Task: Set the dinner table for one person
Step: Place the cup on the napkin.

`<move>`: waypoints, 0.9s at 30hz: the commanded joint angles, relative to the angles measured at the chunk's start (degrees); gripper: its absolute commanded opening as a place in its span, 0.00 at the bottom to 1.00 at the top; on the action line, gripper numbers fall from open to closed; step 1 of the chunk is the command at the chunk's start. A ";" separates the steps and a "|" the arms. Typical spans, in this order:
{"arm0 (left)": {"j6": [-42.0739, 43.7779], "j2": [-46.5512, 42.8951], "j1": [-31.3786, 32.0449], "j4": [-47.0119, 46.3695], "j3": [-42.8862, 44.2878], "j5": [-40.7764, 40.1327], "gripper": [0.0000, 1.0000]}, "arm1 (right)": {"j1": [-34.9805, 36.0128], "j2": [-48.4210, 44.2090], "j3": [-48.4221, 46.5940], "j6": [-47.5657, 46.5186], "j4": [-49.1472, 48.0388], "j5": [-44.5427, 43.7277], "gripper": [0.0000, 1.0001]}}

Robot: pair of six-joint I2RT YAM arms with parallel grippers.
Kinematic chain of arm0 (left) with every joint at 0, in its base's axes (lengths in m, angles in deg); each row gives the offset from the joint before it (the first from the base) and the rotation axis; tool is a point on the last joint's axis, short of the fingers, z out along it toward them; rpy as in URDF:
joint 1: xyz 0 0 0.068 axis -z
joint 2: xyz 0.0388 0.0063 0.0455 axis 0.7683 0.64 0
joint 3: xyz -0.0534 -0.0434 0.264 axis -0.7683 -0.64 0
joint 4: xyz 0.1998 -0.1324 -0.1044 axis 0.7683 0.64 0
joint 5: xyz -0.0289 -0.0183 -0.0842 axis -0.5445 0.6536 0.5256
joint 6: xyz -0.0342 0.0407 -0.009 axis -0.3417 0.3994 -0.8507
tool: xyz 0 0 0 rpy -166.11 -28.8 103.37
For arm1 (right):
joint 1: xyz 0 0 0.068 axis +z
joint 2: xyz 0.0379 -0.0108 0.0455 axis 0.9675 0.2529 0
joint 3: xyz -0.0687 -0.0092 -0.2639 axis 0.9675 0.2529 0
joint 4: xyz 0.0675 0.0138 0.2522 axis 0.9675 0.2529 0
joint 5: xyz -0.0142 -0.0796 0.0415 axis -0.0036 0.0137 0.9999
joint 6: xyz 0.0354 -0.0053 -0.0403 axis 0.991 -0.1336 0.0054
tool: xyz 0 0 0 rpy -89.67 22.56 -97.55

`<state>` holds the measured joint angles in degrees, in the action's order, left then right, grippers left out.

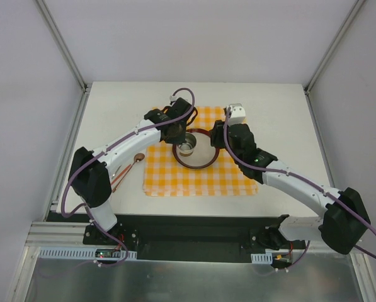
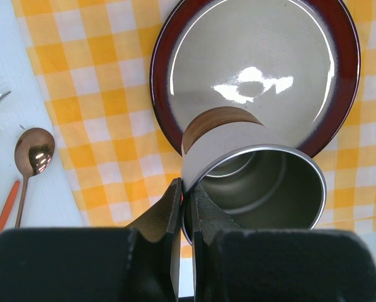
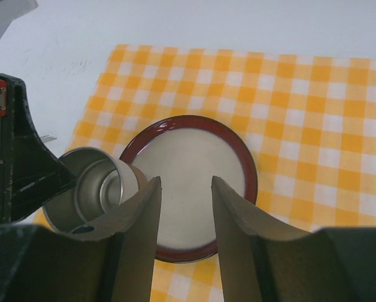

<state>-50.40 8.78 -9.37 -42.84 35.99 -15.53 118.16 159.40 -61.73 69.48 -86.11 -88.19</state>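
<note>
Pinching the cup [image 2: 263,189] rim, left jaws hang over the plate [image 2: 250,56].

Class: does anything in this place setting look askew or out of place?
Yes. The metal cup, pinched at its rim by the left gripper, looks out of place over the plate.

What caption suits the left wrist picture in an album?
Left gripper pinches the rim of a steel cup at the edge of a red-rimmed plate on an orange checkered mat, spoon nearby.
</note>
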 commanded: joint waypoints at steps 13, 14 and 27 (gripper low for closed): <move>1.34 -6.21 0.82 -2.43 -2.51 -0.95 0.00 | 5.27 7.07 -7.19 -0.15 0.63 5.13 0.40; 1.34 -6.30 0.82 -2.43 -2.51 -0.95 0.00 | 5.53 7.07 -7.19 -0.06 0.20 5.31 0.40; 1.25 -6.39 0.91 -2.52 -2.43 -0.51 0.00 | 7.29 10.14 -7.89 2.13 -1.57 6.01 0.39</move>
<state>-49.59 4.67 -8.93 -44.24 33.71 -15.80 124.98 169.06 -66.69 70.24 -85.13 -82.96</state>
